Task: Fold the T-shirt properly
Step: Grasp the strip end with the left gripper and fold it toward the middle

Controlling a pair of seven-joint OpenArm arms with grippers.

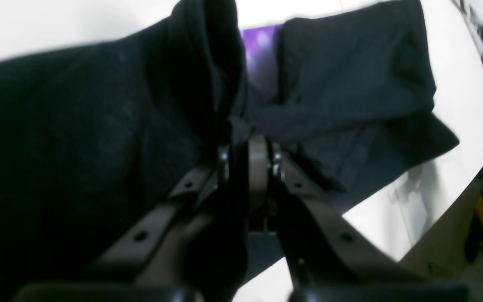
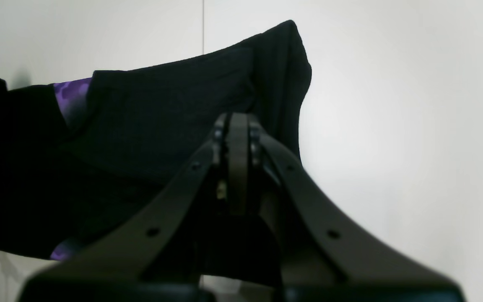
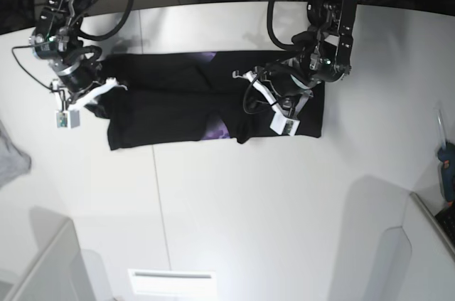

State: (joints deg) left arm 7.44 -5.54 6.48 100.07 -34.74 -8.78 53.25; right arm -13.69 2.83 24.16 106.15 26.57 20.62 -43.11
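Note:
The black T-shirt (image 3: 170, 105) lies stretched in a long band across the white table (image 3: 234, 208), with bits of purple print (image 3: 217, 130) showing between folds. My left gripper (image 3: 247, 96) is over the shirt's middle right. In the left wrist view it (image 1: 258, 153) is shut on a raised fold of the black T-shirt (image 1: 78, 138), with purple print (image 1: 262, 46) behind. My right gripper (image 3: 106, 91) is at the shirt's left end. In the right wrist view it (image 2: 237, 126) is shut on the edge of the black T-shirt (image 2: 153, 121).
A small grey cloth (image 3: 11, 162) lies at the table's left edge. A blue object (image 3: 446, 159) sits at the right edge. A pale box corner (image 3: 43, 265) is at the bottom left, and dark cables and gear line the back.

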